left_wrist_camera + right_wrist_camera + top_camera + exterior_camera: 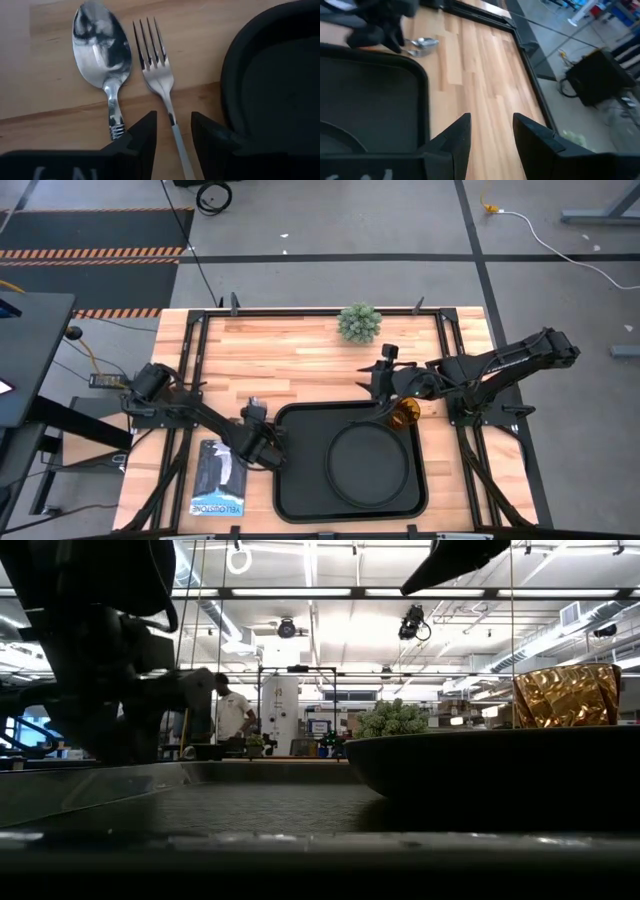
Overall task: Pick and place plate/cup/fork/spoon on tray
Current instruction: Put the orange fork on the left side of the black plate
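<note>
The black tray (300,480) lies at the table's near middle, with the round black plate (370,465) in it. The amber cup (405,414) stands at the tray's far right corner; I cannot tell whether it is inside the rim. The spoon (102,50) and fork (155,65) lie side by side on the wood just left of the tray. My left gripper (172,132) is open, low over the fork, one finger on each side of its handle without touching. My right gripper (490,135) is open and empty above the tray's far edge, beside the cup.
A small green potted plant (359,323) stands at the table's far middle. A dark booklet (218,477) lies left of the tray near the front edge. Bare wood lies between plant and tray. A person (233,710) stands in the room behind.
</note>
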`<action>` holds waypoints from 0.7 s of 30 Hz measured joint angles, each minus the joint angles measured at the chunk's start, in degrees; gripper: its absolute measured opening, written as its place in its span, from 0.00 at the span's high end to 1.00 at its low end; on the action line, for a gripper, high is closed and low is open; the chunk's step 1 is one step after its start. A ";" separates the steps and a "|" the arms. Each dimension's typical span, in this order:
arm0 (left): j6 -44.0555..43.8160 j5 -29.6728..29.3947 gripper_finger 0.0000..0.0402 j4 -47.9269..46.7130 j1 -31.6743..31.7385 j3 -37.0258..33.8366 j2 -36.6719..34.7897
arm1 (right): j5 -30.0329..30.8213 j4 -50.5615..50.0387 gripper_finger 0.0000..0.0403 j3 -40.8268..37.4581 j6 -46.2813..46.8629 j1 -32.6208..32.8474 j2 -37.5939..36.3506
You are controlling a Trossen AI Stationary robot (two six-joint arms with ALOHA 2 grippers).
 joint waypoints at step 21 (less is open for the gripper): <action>0.86 1.31 0.82 1.61 0.00 0.13 2.44 | -2.53 0.79 0.62 0.00 0.04 0.00 0.00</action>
